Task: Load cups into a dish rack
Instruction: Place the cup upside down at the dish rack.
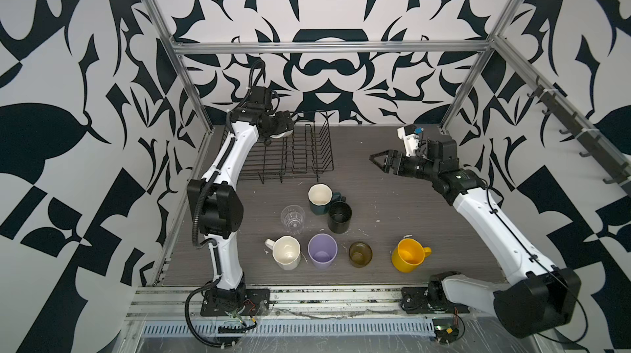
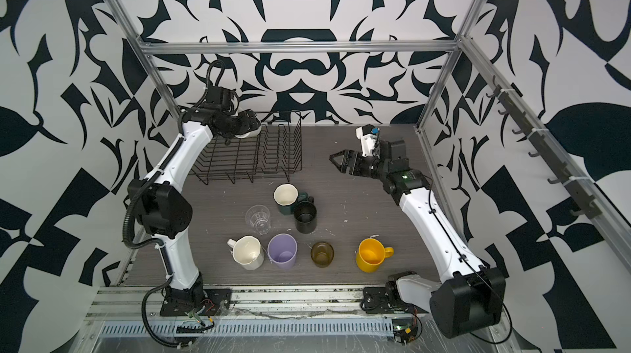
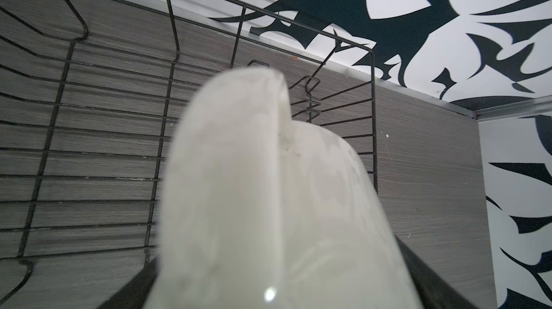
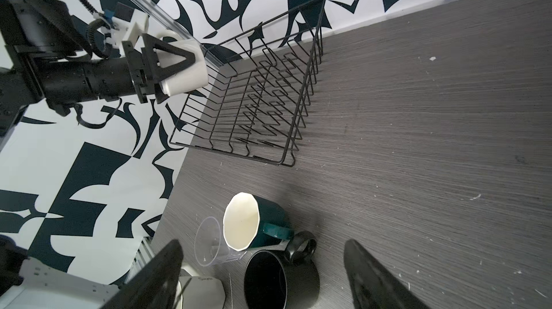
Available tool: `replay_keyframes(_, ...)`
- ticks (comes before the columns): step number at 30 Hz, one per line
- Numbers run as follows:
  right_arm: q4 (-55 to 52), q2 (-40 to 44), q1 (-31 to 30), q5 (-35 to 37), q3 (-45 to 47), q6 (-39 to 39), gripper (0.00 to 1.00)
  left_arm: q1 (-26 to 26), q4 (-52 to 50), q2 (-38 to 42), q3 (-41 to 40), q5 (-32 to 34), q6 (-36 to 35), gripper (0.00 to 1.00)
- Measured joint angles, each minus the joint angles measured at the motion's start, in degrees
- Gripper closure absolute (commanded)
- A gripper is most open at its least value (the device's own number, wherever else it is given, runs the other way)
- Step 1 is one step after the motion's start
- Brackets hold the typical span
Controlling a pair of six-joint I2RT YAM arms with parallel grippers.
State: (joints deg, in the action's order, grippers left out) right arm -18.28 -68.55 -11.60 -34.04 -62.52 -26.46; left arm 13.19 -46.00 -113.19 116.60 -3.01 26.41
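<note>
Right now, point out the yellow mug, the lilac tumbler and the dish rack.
Yellow mug [image 1: 408, 254], in a top view, on its inside.
Lilac tumbler [image 1: 321, 254], in a top view, on its inner bottom.
Dish rack [image 1: 308, 150], in a top view, on its upright dividers.

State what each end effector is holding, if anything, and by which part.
The left end effector grips the white mug across its body, handle free, above the dish rack. The right end effector is open and holds nothing.

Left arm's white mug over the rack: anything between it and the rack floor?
Nothing visible. The dish rack is empty under the white mug; the upright dividers stand off to one side, not beneath it.
</note>
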Motion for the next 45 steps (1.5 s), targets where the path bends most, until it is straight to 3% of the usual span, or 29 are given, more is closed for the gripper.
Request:
replay_keyframes(14,-1.0,2.0,0.0,0.0,2.8,1.2,0.15,-0.6,-5.7,-12.3,13.9,2.4,5.0,1.00)
replay_keyframes(30,-0.7,4.7,0.0,-0.2,7.3,1.2,0.15,-1.0,-5.6,-23.6,23.3,2.8,10.3,1.00)
replay_keyframes(45,0.2,4.7,0.0,-1.3,7.6,1.0,0.15,-1.9,-4.7,-28.1,24.5,2.3,12.4,1.00)
